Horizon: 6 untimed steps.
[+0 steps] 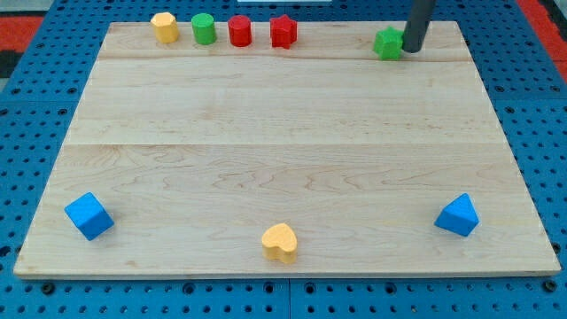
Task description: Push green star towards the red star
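Observation:
The green star (388, 42) lies near the view's top right on the wooden board (283, 151). The red star (283, 31) stands to its left along the top edge, well apart from it. My tip (413, 49) is right beside the green star, on its right side, touching or almost touching it. The dark rod rises from there out of the view's top.
Along the top edge, left of the red star, stand a red cylinder (240, 31), a green cylinder (204, 28) and a yellow hexagonal block (164, 27). Near the bottom lie a blue cube (89, 215), a yellow heart (280, 242) and a blue triangular block (458, 215).

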Available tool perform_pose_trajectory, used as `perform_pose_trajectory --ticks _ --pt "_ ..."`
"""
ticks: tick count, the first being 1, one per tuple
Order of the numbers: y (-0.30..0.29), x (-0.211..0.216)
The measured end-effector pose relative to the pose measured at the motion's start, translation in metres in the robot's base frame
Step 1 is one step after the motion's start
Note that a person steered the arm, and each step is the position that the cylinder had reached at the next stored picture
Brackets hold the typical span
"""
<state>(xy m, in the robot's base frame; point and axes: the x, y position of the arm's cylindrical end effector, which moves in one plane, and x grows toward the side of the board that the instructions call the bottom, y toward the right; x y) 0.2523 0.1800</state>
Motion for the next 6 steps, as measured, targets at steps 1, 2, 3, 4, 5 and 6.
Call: perform_pose_trajectory --ticks 1,2,3,4,5,6 --pt "-0.023 0.0" --pt "-0.042 0.0" --pt "-0.054 -0.017" --pt "-0.054 -0.018" --pt "-0.035 0.004" --pt "-0.064 0.004"
